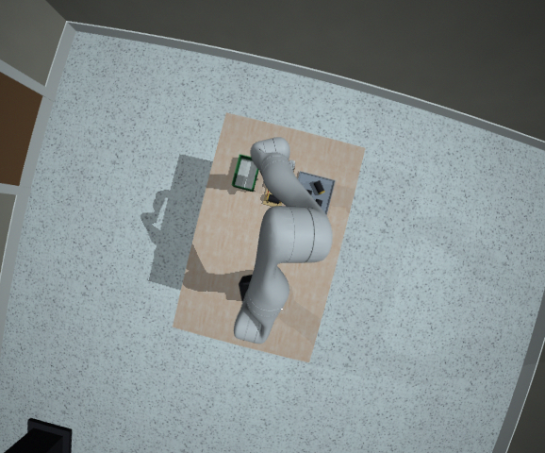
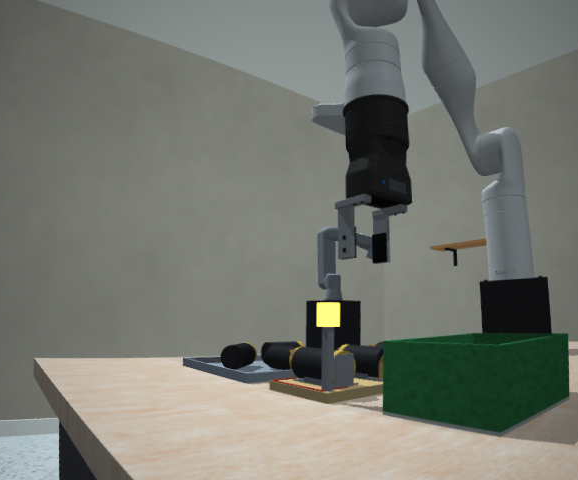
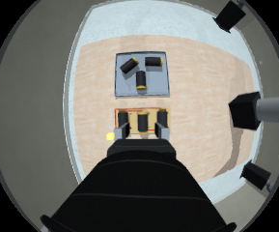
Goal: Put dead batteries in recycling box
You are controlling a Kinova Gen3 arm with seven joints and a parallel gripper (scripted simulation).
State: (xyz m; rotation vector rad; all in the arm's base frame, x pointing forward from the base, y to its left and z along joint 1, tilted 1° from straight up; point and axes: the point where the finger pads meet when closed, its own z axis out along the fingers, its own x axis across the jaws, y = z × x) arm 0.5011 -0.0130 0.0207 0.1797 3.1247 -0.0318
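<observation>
My gripper (image 2: 362, 249) (image 3: 142, 128) is open and empty, hanging well above the battery holder (image 2: 325, 395) (image 3: 133, 121) (image 1: 265, 198). The holder carries three black batteries (image 3: 124, 118) (image 3: 143, 122) (image 3: 162, 117). Its bulb (image 2: 327, 314) (image 3: 110, 136) glows yellow on a grey post at the holder's end. Beyond the holder lies a grey tray (image 2: 211, 365) (image 3: 158, 86) (image 1: 305, 178) with three more loose batteries (image 3: 128, 65) (image 3: 153, 61) (image 3: 141, 79). The green recycling box (image 2: 475, 379) (image 1: 237, 170) stands upright on the table beside the holder. In the overhead view the arm hides the gripper.
The wooden table (image 2: 201, 428) (image 1: 214, 253) bears everything. A black block (image 2: 350, 320) stands behind the bulb. The arm's black base (image 2: 515, 305) (image 3: 245, 111) is behind the green box. A small wall shelf (image 2: 457, 246) is far back.
</observation>
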